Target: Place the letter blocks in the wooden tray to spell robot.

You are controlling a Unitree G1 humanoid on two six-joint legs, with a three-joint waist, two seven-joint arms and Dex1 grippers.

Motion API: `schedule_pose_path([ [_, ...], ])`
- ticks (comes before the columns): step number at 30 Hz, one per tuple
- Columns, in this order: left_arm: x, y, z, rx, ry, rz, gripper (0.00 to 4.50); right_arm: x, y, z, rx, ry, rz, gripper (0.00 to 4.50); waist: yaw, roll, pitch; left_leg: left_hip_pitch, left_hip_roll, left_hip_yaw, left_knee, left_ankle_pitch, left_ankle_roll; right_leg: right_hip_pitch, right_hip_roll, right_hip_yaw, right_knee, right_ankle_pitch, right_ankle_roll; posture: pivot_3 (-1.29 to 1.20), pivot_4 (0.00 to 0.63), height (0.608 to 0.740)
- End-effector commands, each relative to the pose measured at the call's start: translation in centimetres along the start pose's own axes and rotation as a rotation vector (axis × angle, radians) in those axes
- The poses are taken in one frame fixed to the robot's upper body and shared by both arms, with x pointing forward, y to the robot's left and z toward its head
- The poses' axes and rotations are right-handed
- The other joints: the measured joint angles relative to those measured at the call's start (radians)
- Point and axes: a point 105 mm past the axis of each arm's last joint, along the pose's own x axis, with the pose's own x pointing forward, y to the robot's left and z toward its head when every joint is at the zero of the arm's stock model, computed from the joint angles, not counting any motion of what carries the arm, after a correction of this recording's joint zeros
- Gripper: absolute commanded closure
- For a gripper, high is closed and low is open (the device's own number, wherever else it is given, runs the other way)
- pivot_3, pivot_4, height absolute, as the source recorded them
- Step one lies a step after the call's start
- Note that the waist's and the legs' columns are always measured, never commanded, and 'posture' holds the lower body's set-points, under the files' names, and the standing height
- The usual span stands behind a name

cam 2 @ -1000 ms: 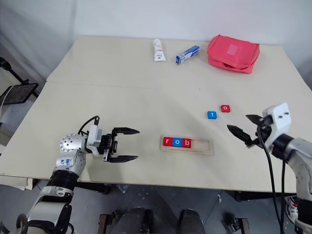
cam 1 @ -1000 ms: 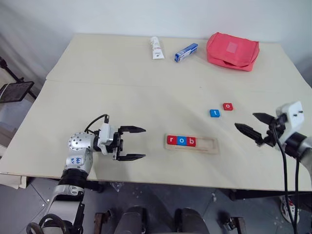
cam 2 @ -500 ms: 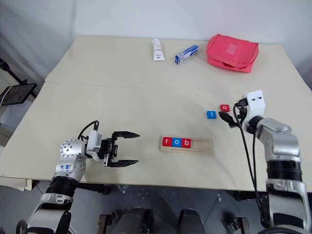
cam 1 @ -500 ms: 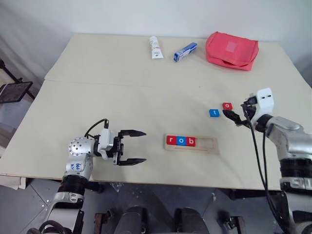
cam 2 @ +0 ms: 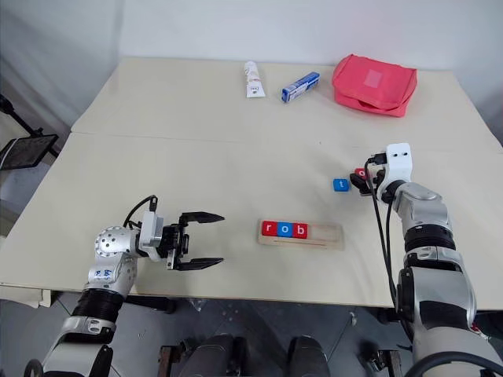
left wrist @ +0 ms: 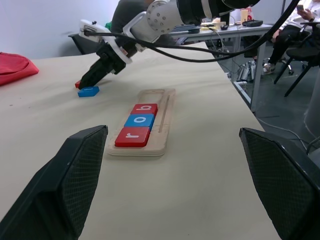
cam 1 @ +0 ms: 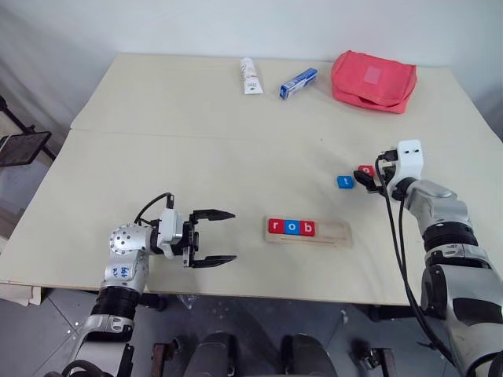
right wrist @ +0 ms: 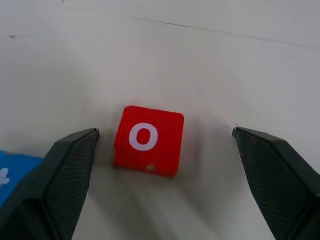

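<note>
Hovering my right gripper (right wrist: 165, 145) over the red o block (right wrist: 148, 140), I've got its two fingers spread wide, one on either side of the tile and neither touching it. That red o sits flat on the table (cam 1: 196, 149) toward the right edge, with the blue t block (cam 1: 344, 181) just beside it on its left, the two a little apart. Down by the near edge, about the middle of the table, lies the wooden tray (cam 1: 308, 230), and three tiles already sit in its groove side by side: the red r block (cam 1: 275, 226), the blue o block (cam 1: 291, 228) and the red b block (cam 1: 308, 228), filling the left part, with the right part of the groove bare. My left gripper (cam 1: 220, 236) hangs near the near left corner, pointing across toward the tray, its fingers apart and holding nothing. Along the far edge I can see a white tube (cam 1: 249, 76), a blue-and-white box (cam 1: 299, 82) next to it, and a red pouch (cam 1: 373, 81) nearer the far right corner.
</note>
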Motion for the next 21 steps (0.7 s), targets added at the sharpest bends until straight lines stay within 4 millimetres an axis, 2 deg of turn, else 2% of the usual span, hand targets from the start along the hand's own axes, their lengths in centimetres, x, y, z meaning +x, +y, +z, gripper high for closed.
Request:
schedule_pose_path([
  [1, -0.2, -0.1, 0.5, 0.023, -0.001, 0.008, 0.0, -0.1, -0.5, 0.2, 0.001, -0.009, -0.025, 0.02, -0.001, 0.0, 0.0, 0.0, 0.0, 0.0, 0.0, 0.0, 0.0, 0.0, 0.0, 0.0, 0.0, 0.0, 0.0, 0.0, 0.15, 0.74],
  [18, 0.2, 0.5, 0.5, 0.023, -0.003, -0.011, 0.0, 0.3, 0.0, -0.9, 0.008, -0.01, -0.051, 0.02, -0.013, 0.0, 0.0, 0.0, 0.0, 0.0, 0.0, 0.0, 0.0, 0.0, 0.0, 0.0, 0.0, 0.0, 0.0, 0.0, 0.15, 0.74],
  [21, 0.3, 0.6, 0.5, 0.025, -0.003, -0.015, 0.0, 0.5, 0.3, -0.9, 0.015, -0.012, -0.046, 0.58, -0.016, 0.0, 0.0, 0.0, 0.0, 0.0, 0.0, 0.0, 0.0, 0.0, 0.0, 0.0, 0.0, 0.0, 0.0, 0.0, 0.15, 0.74],
])
